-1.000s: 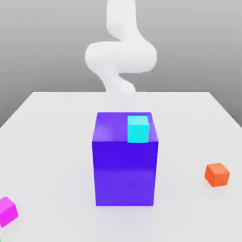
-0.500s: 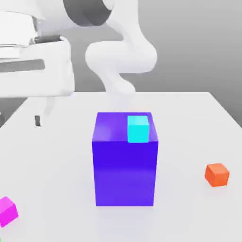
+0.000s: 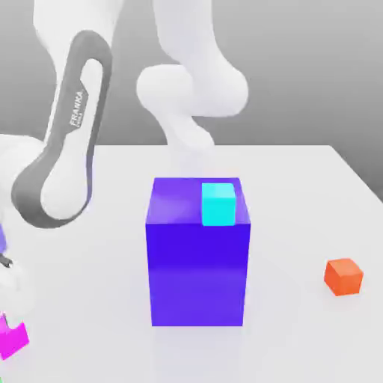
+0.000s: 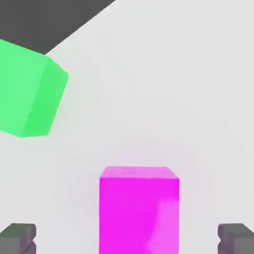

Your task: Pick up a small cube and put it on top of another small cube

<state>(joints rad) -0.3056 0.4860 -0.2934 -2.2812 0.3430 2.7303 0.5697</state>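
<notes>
Your small pink cube point(image 4: 139, 211) sits flat on the white worktop point(image 3: 299, 194), down in the near corner at the exterior view's left, where you can see a bit of it point(image 3: 13, 338) peeking out under the arm. In the hand view it stands right between the two dark fingertips point(image 4: 19, 238), one on each side, with a clear gap on both sides, so the claw point(image 4: 128, 239) is spread wide and holds nothing. That is the thing that matters most for you: the cube is straight ahead of the claw, in the middle of the gap, and its flat sides look lined up with the fingers. It has no long side, so any pair of flat faces will do. Your next move is likely to go straight down over it and then squeeze. A green cube point(image 4: 27, 89) lies nearby on the worktop, apart from the pink one, so you should have room. Farther off, the big purple-blue block point(image 3: 198, 254) stands in the middle with a cyan cube point(image 3: 218, 203) on its top, by the near right corner. An orange cube point(image 3: 343, 276) sits alone at the exterior view's right, well apart from everything.
</notes>
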